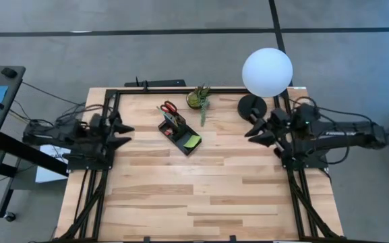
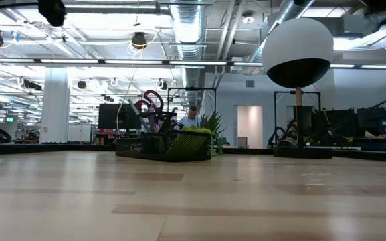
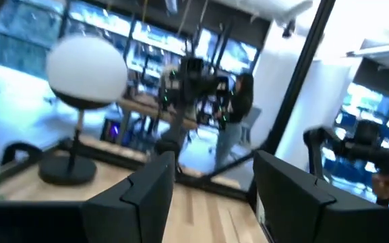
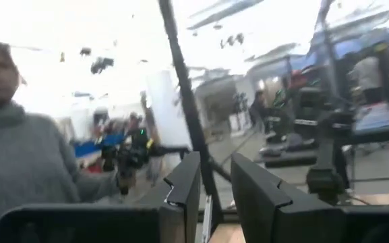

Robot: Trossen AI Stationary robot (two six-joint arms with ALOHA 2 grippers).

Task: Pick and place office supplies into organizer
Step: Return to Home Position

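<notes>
Wide table (image 1: 201, 192), organizer (image 1: 180, 138) back-centre, left hand (image 1: 131, 135), right hand (image 1: 250, 128) at edges

Even overhead light covers the counter (image 1: 214, 189) with faint, short shadows, the globe (image 2: 298, 50) is bright on top and dark beneath, ceiling strips (image 2: 79, 61) glare, and both wrist views wash out to white

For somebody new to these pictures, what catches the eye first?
The big white globe lamp at the back right corner of the table strikes first. Next comes the black organizer near the back middle, holding red-handled scissors and a lime-green sticky pad. The left hand and right hand wait at the sides.
</notes>
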